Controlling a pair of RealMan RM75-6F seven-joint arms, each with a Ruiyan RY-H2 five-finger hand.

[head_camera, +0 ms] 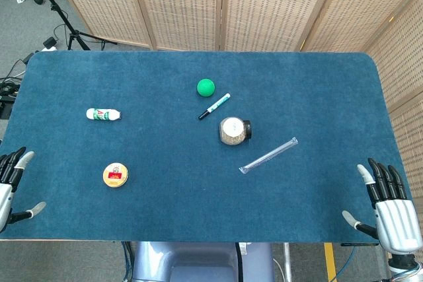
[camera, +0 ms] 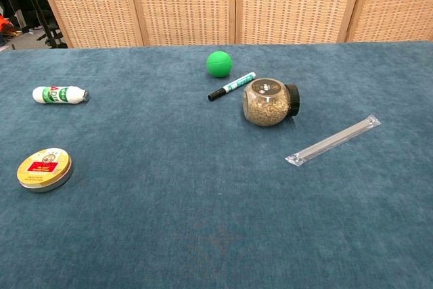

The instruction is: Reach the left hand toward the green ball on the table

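The green ball point(head_camera: 205, 86) point(camera: 219, 63) lies on the blue table past its middle, close to a green-and-white marker. My left hand point(head_camera: 11, 186) hovers at the near left corner of the table, fingers spread and holding nothing, far from the ball. At the near right corner my right hand point(head_camera: 388, 205) stands with its fingers apart, also empty. Neither hand shows in the chest view.
A marker point(head_camera: 214, 106) lies just right of the ball, with a glass jar point(head_camera: 234, 130) on its side nearer me. A wrapped straw point(head_camera: 268, 155) lies to the right. A white tube point(head_camera: 103, 115) and a round yellow tin point(head_camera: 115, 176) sit at the left. Woven screens stand behind.
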